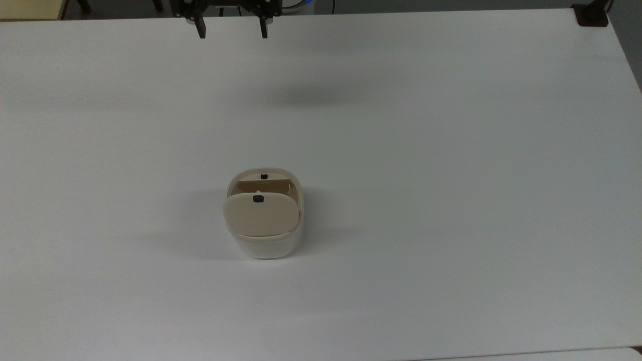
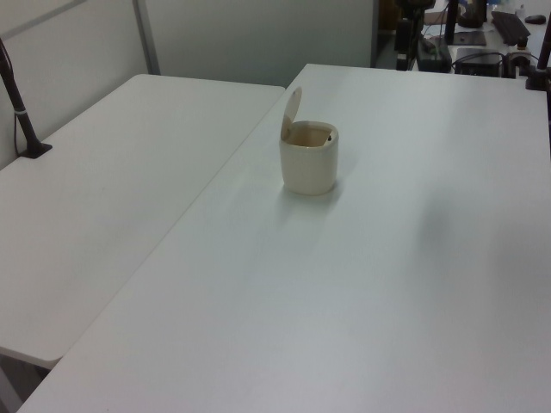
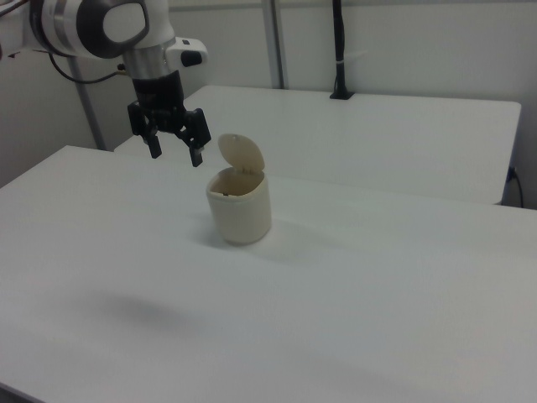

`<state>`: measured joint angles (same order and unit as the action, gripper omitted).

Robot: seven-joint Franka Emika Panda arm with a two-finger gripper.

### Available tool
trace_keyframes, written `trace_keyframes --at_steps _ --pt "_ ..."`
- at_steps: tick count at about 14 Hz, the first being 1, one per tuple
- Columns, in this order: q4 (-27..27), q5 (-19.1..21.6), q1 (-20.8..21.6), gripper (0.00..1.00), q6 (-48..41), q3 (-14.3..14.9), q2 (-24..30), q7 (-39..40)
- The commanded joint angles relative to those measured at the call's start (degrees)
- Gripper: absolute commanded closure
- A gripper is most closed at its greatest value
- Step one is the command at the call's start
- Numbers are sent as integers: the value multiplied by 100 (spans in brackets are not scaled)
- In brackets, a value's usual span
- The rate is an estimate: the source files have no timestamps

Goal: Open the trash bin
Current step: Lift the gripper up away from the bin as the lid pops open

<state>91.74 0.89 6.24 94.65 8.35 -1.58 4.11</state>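
The trash bin (image 1: 263, 235) (image 2: 308, 161) (image 3: 240, 206) stands on the white table, a small rounded-square bin with a pale opaque body. Its beige lid (image 1: 259, 214) (image 2: 293, 107) (image 3: 242, 154) is swung up on its hinge, and the inside of the bin shows. A small black square button (image 1: 264, 176) sits on the rim at the far edge in the top view. My gripper (image 1: 231, 30) (image 3: 174, 154) hangs open in the air, well away from the bin, at the top view's upper edge. Nothing is between its fingers.
A second white table (image 2: 112, 172) (image 3: 377, 138) adjoins this one, with a black pole clamped at its edge (image 2: 19, 99) (image 3: 338, 50). Dark equipment (image 2: 482, 43) stands beyond the far table edge in the left view. A black clamp (image 1: 592, 15) sits at the top view's upper right corner.
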Motion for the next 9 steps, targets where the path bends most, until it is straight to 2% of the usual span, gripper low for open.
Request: trace_keyframes --at_steps 1,9 --pt "275 -98 18 0 -105 18 290 20" --pt "178 -63 -26 0 -263 18 123 2"
